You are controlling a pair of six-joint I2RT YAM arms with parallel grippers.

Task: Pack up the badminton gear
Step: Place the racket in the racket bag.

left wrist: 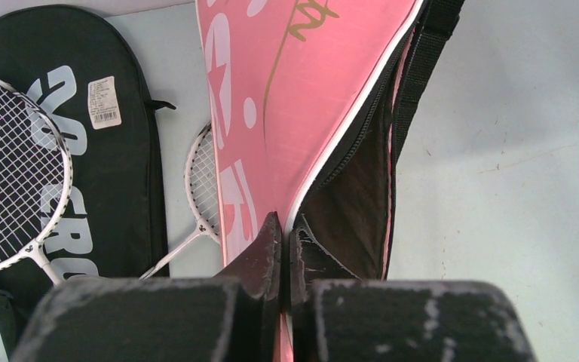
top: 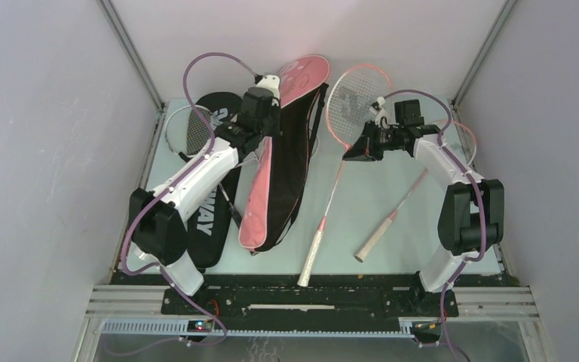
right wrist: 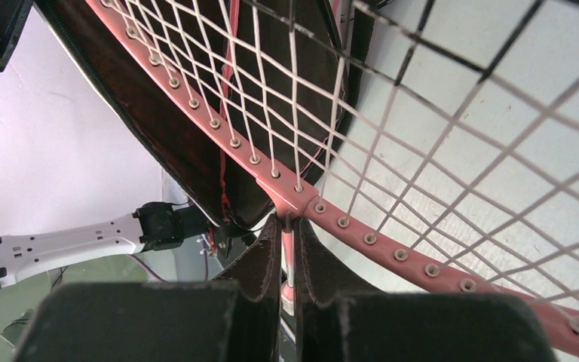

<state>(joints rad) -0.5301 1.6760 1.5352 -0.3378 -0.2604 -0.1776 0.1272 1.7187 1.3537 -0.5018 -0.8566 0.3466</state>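
Note:
My left gripper (left wrist: 286,226) is shut on the edge of the pink racket cover's upper flap (left wrist: 294,98), holding it up off the black-lined lower half (left wrist: 354,196). From above, the pink cover (top: 260,196) lies open mid-table with my left gripper (top: 271,87) at its far end. My right gripper (right wrist: 286,226) is shut on the shaft of a pink racket (right wrist: 392,253) just below the head. Its head (top: 358,102) is raised beside the cover and its handle (top: 313,256) points to the near edge. The black CROSSWAY cover (top: 211,219) lies at the left.
A second pink racket (top: 381,237) lies at the right, its head under my right arm. A white racket (left wrist: 15,173) rests on the black cover and another white racket head (left wrist: 203,181) pokes out beside the pink cover. Walls enclose the table on three sides.

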